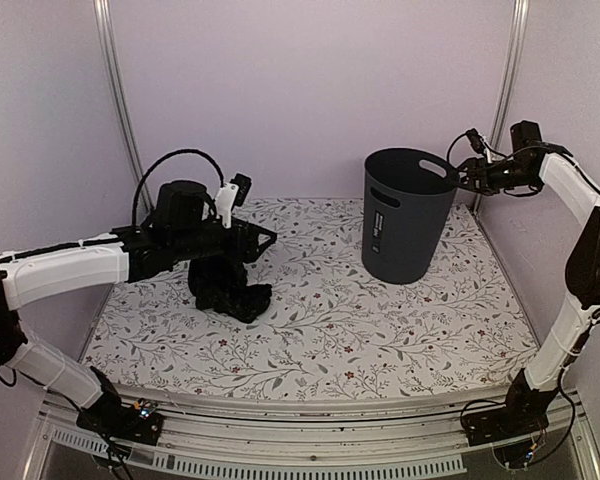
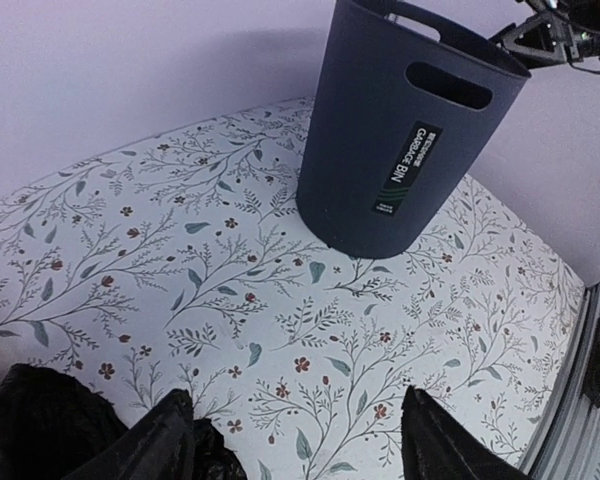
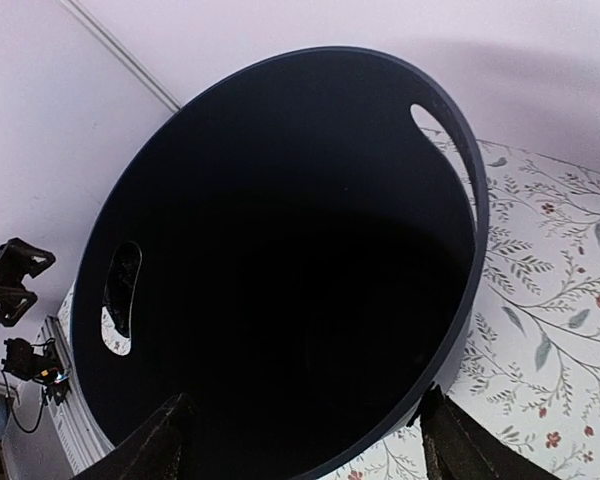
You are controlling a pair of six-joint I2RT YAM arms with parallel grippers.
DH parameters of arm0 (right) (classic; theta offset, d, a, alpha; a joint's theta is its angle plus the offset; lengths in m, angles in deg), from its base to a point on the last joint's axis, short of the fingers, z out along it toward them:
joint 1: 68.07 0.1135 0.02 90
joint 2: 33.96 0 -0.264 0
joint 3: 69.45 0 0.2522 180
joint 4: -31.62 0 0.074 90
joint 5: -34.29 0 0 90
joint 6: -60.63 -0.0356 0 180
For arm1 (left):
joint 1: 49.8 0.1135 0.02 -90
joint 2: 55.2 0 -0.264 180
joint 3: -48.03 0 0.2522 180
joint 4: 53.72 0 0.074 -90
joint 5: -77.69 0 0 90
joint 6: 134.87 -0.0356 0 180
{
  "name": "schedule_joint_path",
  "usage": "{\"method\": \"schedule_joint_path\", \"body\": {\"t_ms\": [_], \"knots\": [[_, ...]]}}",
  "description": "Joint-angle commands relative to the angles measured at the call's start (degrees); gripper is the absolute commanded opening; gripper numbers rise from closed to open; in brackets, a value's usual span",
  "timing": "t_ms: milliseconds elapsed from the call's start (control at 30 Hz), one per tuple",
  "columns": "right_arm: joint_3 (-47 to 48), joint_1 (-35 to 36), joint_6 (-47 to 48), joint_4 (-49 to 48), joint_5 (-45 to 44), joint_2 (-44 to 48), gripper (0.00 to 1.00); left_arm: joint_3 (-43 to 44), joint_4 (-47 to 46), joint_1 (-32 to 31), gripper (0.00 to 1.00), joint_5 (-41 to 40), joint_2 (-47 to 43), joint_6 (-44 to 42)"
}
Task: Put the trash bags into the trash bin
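The black trash bag (image 1: 226, 286) lies crumpled on the floral table at the left, just under and in front of my left gripper (image 1: 263, 240). In the left wrist view the bag (image 2: 40, 420) sits at the lower left against the left finger (image 2: 165, 440), and the left gripper (image 2: 305, 445) is open with only tablecloth between the jaws. The dark grey trash bin (image 1: 406, 215) stands upright at the back right; its black label shows in the left wrist view (image 2: 405, 165). My right gripper (image 1: 464, 178) is open at the bin's right rim. It (image 3: 305, 445) looks down into the dark bin (image 3: 280, 280).
The table is covered with a floral cloth (image 1: 380, 320). Purple walls with metal posts (image 1: 120, 110) close in the back and sides. The right wall stands close behind the bin. A metal rail (image 1: 310, 425) runs along the near edge.
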Motion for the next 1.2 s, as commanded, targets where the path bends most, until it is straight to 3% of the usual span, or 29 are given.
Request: {"method": "schedule_joint_path", "body": {"t_ms": [0,267,467,667,833,1033,1167], "knots": [[1.91,4.03,0.63,0.93,3.15,-3.42,0.77,-2.53,2.82,3.56,0.71,-2.27,-3.69,2.5],[9.37,11.37,0.53,1.84,3.66,-9.52,0.77,-3.71,11.11,9.54,0.72,-4.77,-6.35,7.71],[10.98,11.8,0.33,2.69,3.16,-10.05,0.83,-3.61,16.16,14.06,0.73,-4.36,-7.51,8.15],[3.09,5.73,1.31,0.89,3.75,-1.19,0.88,-1.98,19.96,16.95,0.73,-2.51,-7.28,5.31],[-8.03,4.97,5.28,-2.98,2.71,9.62,0.87,1.07,21.66,18.11,0.7,-2.26,-3.52,1.76],[-20.57,8.48,11.07,-6.13,3.44,18.64,0.83,9.58,23.55,18.21,0.65,-0.37,5.83,-2.15],[-25.97,14.39,14.93,-7.83,1.6,22.06,0.8,14.95,23.5,18.21,0.65,2.03,11.62,-3.22]]}}
